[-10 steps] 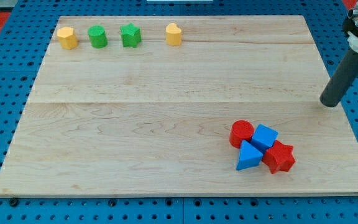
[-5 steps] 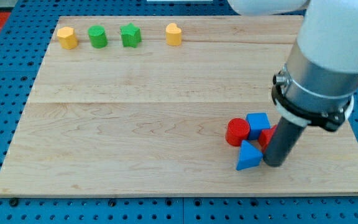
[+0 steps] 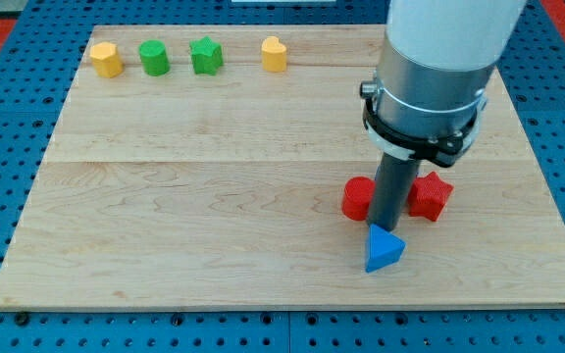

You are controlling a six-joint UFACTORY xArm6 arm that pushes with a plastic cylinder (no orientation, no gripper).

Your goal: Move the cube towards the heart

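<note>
Descending from the view's top, the arm's wide grey body hangs over the worktop (image 3: 165, 196), w/ its dark rod approx. upright. My tip (image 3: 385, 224) sits between the red cylinder (image 3: 357, 199) and red star (image 3: 429, 195), just above the blue triangle (image 3: 384, 249). The arm ends in a rod only, so there is no claw state to give. The cube can barely be seen. The yellow heart (image 3: 275, 54) is well apart at the top edge, next to the green star (image 3: 205, 55).

Light wooden board (image 3: 214, 196): yellow hexagonal block (image 3: 106, 59), green cylinder (image 3: 153, 57), green star (image 3: 205, 55), yellow heart (image 3: 275, 54) along top edge; red cylinder (image 3: 357, 198), red star (image 3: 430, 194), blue triangular block (image 3: 383, 248) near bottom-right corner.
</note>
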